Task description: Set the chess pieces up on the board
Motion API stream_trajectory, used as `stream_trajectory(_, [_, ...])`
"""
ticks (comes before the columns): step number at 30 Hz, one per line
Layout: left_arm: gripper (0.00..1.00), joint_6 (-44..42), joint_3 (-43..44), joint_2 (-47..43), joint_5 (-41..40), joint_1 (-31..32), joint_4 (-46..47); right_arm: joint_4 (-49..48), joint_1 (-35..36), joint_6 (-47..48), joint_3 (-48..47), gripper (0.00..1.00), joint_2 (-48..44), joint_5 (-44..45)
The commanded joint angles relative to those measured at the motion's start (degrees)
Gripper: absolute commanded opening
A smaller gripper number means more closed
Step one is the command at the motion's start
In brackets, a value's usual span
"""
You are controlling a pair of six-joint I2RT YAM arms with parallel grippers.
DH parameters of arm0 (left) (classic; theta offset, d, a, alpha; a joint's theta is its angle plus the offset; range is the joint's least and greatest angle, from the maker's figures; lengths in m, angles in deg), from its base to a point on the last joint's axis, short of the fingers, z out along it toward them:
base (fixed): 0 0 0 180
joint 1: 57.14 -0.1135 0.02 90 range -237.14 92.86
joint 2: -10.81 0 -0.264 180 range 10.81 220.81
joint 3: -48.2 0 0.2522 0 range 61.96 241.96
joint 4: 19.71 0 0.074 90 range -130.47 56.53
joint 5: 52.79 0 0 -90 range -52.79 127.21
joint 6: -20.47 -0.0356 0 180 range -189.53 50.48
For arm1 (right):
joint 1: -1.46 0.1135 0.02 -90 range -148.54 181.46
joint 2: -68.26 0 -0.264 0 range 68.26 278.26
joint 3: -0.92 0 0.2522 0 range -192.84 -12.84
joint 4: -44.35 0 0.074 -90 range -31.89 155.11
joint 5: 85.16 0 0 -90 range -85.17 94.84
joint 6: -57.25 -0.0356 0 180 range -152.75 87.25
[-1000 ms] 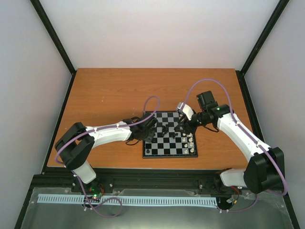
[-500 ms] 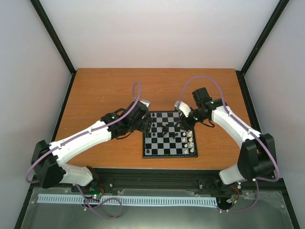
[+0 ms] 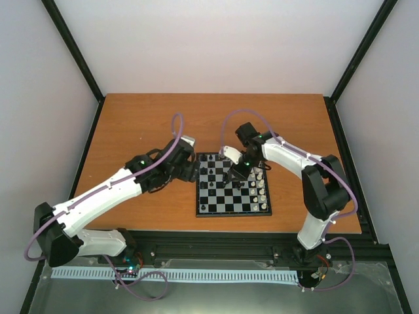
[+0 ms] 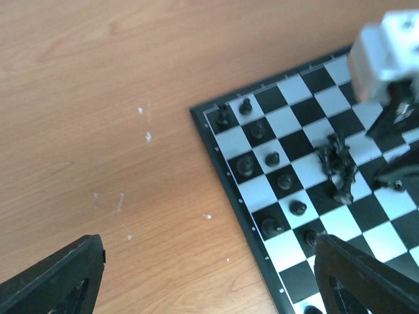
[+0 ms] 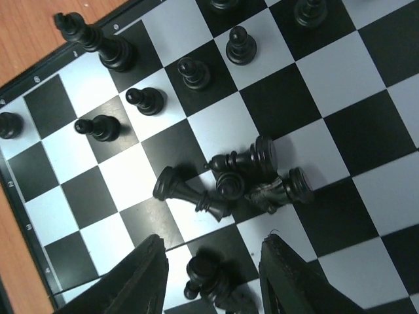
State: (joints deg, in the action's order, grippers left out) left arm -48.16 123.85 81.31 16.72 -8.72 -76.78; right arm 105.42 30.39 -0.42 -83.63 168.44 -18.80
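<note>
The board lies in front of both arms. Black chess pieces stand in its two left columns, and white ones stand along its right side. A heap of fallen black pieces lies near the middle. My right gripper hovers open just beside that heap. One lying black piece sits between its fingers, clear of both. My left gripper is wide open and empty over the bare wood at the board's far left corner. In the top view my left gripper and right gripper are close together.
A tall black king stands at the board's edge, with pawns near it. My right gripper's white body hangs over the board. Wooden tabletop surrounds the board, with black frame posts at the corners.
My left arm has stretched out to the board's far left corner and its jaws have opened wide. My right arm has swung left over the middle of the board, its jaws narrowing.
</note>
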Motion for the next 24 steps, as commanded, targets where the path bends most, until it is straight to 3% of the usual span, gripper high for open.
stream_trajectory(1, [0.91, -5.0, 7.1, -0.5, -0.5, -4.1, -7.0, -0.3, 2.3, -1.1, -2.3, 0.38, 2.3, 5.1])
stream_trajectory(4, [0.91, -6.7, 2.9, -2.7, 2.6, -9.2, -4.1, -1.3, 3.6, -1.9, -2.5, 0.38, 3.3, 7.0])
stream_trajectory(8, [0.89, -5.7, -3.3, -4.6, 12.4, -15.4, 1.2, -1.5, 4.5, -2.4, -2.9, 0.38, 4.5, 8.7])
stream_trajectory(18, [0.88, -5.6, -3.0, -4.3, 11.0, -17.2, 0.5, -1.8, 6.4, -2.9, -5.3, 0.35, 7.2, 9.6])
stream_trajectory(24, [0.87, -5.7, -3.2, -4.2, 10.8, -17.2, 0.5, -1.1, 6.4, -3.0, -7.2, 0.25, 9.0, 9.3])
